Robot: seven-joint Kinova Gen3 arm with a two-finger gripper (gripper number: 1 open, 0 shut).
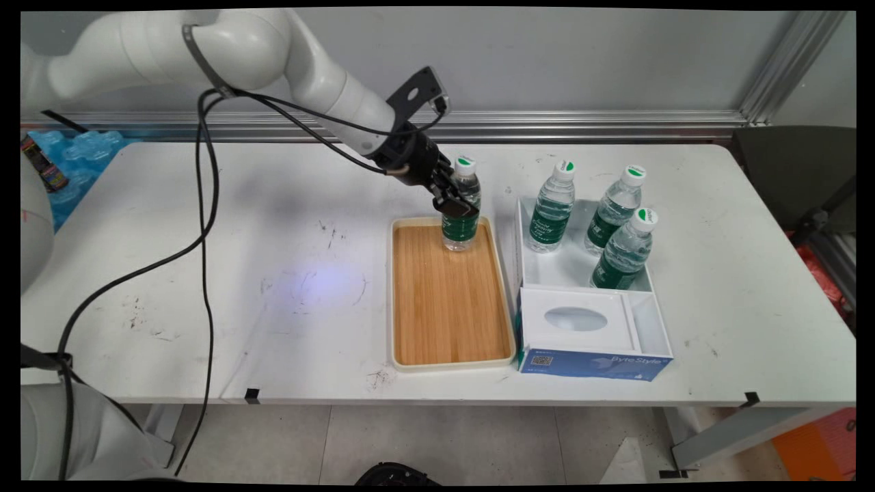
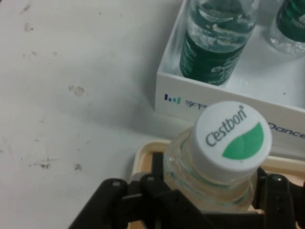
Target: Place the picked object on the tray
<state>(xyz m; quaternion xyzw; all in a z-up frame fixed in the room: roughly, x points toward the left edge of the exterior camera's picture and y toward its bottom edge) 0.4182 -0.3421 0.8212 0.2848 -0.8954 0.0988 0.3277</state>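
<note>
A clear water bottle (image 1: 461,219) with a green label and a white-and-green cap stands upright at the far end of a wooden tray (image 1: 448,301). My black gripper (image 1: 456,201) is shut on this bottle around its upper body, just under the shoulder. In the hand view the bottle's cap (image 2: 232,136) fills the lower middle, with the black linkage of my gripper (image 2: 209,200) on both sides of its neck and the tray's pale rim (image 2: 143,155) behind it.
Right of the tray stands a white box (image 1: 547,270) holding three more bottles (image 1: 552,208), (image 1: 614,212), (image 1: 625,251). In front of it lies a blue-and-white tissue box (image 1: 591,338). Black cables hang from the arm over the table's left half.
</note>
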